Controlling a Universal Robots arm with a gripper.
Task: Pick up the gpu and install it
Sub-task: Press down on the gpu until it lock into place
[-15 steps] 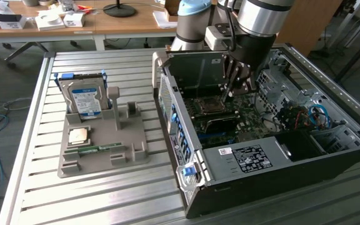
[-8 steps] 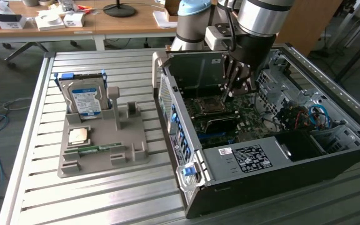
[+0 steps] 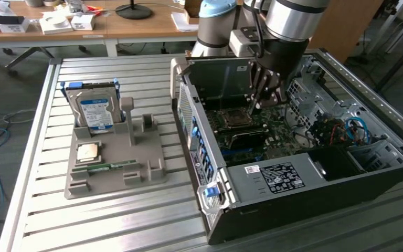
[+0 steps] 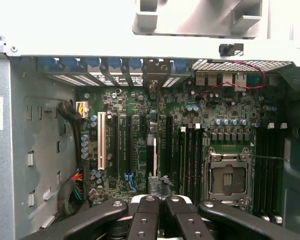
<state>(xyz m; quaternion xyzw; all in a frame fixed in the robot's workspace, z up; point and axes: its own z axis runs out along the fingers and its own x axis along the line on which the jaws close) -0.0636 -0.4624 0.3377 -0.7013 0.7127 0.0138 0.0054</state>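
**GPU standing edge-down at the expansion slots**

The gpu [image 4: 154,162] is inside the open computer case [image 3: 369,173], seen edge-on in the wrist view as a thin dark card with a pale strip, standing upright directly below the pincer [image 4: 159,210] and reaching down toward the motherboard [image 4: 190,130]. The pincer is closed on nothing, its black fingers [image 4: 145,220] pressed together above the card's upper edge. In the exterior view the pincer [image 3: 264,100] hangs well above the board.

To do this step well, as I judge it, the card's lower edge should line up along one long black expansion slot [image 4: 124,147], beside the white slot [image 4: 101,140], and its bracket end should face the row of rear slot openings [image 4: 120,75]. The descent should be straight and vertical, with no tilt, so the contacts enter evenly; any sideways offset risks striking neighbouring components. Whether the card is already fully seated in a slot cannot be told.

Well away from the pincer, outside the case on the counter [image 3: 117,220], a grey parts holder [image 3: 114,168] carries a hard drive [image 3: 95,113].
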